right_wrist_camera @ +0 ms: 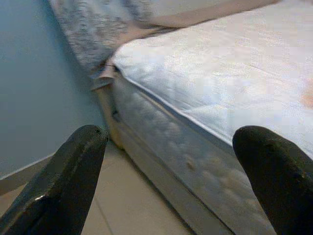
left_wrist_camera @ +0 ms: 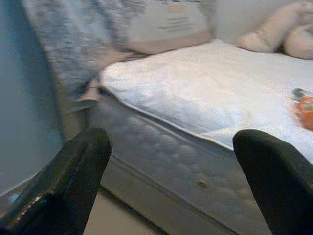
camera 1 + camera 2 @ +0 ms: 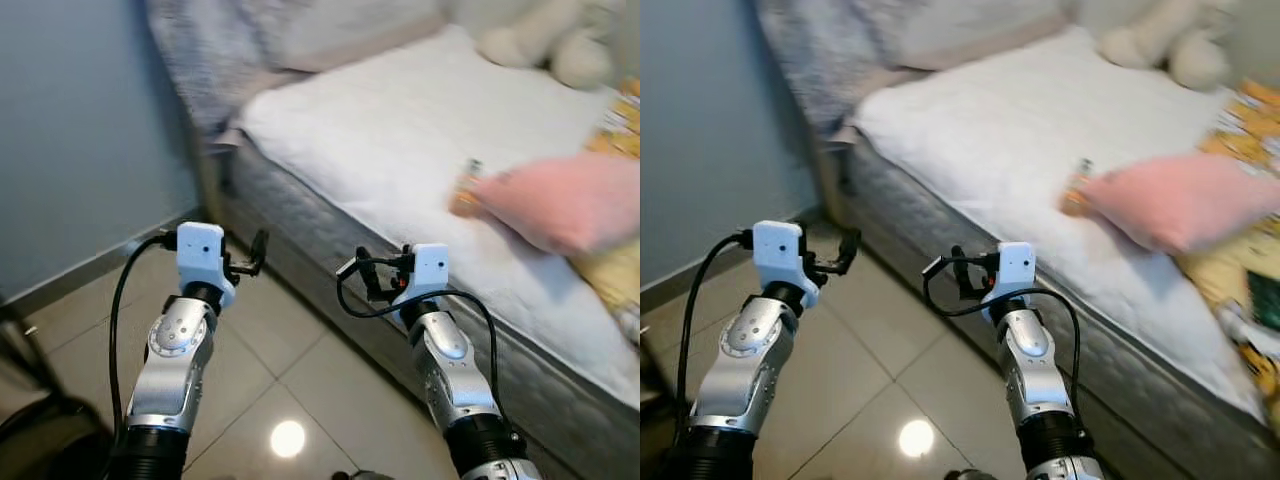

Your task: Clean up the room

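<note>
Head views: blurred; a pink pillow [image 3: 1175, 200] lies on the bed [image 3: 400, 140], partly covering a small orange object [image 3: 1073, 203] too smeared to identify. Left wrist view: left gripper [image 2: 171, 171] wide open, empty, facing the mattress side. Right wrist view: right gripper [image 1: 171, 171] wide open, empty.

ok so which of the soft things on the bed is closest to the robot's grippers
The pink pillow, lying near the mattress edge by the right gripper. The cream plush toy sits far back by the wall.

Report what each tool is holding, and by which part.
Nothing is held. The left tool and right tool are both open and empty, raised before the bed.
</note>
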{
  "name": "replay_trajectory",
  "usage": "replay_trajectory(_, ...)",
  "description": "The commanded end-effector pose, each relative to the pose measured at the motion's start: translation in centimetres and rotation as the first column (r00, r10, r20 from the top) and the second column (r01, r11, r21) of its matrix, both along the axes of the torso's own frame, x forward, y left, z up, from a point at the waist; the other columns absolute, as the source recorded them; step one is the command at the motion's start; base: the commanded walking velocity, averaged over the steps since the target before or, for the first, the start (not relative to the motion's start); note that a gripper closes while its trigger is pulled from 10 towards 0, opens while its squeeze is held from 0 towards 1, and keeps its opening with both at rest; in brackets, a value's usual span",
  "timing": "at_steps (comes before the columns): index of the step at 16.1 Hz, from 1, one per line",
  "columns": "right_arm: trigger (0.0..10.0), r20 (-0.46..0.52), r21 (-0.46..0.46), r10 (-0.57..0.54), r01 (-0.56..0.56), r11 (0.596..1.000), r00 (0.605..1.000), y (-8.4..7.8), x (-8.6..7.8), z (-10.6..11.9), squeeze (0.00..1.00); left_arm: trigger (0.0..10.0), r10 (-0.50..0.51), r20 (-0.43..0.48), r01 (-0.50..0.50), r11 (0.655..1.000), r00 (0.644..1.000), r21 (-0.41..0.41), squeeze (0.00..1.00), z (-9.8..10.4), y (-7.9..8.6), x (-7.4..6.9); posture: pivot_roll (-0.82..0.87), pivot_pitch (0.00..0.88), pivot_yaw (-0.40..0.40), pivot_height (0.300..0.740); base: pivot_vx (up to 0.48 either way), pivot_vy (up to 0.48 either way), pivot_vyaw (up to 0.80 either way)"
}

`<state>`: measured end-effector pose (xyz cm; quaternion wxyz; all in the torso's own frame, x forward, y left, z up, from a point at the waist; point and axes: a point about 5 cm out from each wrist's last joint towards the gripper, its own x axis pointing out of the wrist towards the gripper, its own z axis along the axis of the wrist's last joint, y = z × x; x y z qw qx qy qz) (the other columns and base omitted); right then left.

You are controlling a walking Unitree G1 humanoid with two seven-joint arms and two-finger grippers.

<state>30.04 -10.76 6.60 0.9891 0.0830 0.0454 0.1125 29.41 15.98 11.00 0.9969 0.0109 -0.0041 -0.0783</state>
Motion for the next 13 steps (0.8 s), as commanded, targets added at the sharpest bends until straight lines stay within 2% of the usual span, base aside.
replay_trajectory(1,10.0,0.001,-0.004,-0.026,0.026,1.0,1.0,-0.6,-0.1,-0.1,0.0,10.0,-0.028,0.01,0.028,0.999,1.0,0.018,0.0,0.2,-0.7,0.2,0.1,0.0,-0.065,0.74,0.0,0.0,-0.73)
replay_trajectory(3,10.0,-0.001,-0.005,-0.034,0.034,0.999,0.999,-0.7,-0.2,-0.2,0.0,10.0,-0.041,0.018,0.041,0.999,0.999,0.028,0.0,0.3,-0.9,0.3,0.1,0.0,-0.065,0.74,0.0,0.0,-0.73)
replay_trajectory(7,10.0,0.017,0.03,-0.14,0.14,0.99,0.99,-1.9,-0.2,0.1,0.0,10.0,-0.046,0.018,0.045,0.999,0.999,0.031,0.0,0.4,-0.7,0.1,0.11,0.0,-0.065,0.74,0.0,0.0,-0.7)
replay_trajectory(9,10.0,-0.004,0.062,-0.288,0.287,0.956,0.958,-4.2,-0.5,-0.2,0.0,10.0,-0.027,0.016,0.027,0.998,0.999,0.05,0.0,0.4,0.1,0.0,0.11,0.0,-0.064,0.74,0.0,0.0,-0.67)
replay_trajectory(13,10.0,-0.004,0.022,-0.261,0.261,0.965,0.965,-4.2,-0.9,-0.5,0.0,10.0,-0.05,0.034,0.047,0.996,0.998,0.08,0.0,0.7,-0.4,0.6,0.1,0.0,-0.068,0.74,0.0,0.0,-0.68)
